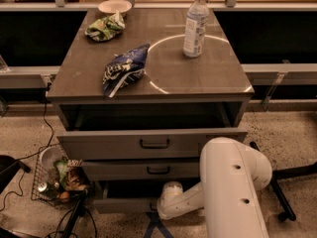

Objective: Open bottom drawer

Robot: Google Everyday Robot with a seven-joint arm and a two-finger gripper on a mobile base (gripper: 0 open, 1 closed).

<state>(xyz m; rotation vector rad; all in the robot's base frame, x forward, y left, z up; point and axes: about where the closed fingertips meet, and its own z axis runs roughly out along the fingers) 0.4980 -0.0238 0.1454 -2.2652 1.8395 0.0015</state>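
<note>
Where the white arm [233, 192] bends down near the floor, its gripper [159, 208] meets the front of the bottom drawer [121, 205], lowest in the grey cabinet [148, 100]. Whether it is clamped on anything cannot be told. A dark gap separates this drawer front from the middle drawer [124, 169].

The gripper [152, 207] is at the plain grey bottom drawer [116, 206]; the bulky white robot arm [234, 187] blocks its right. A wire mesh basket [52, 180] crowds the left.
</note>
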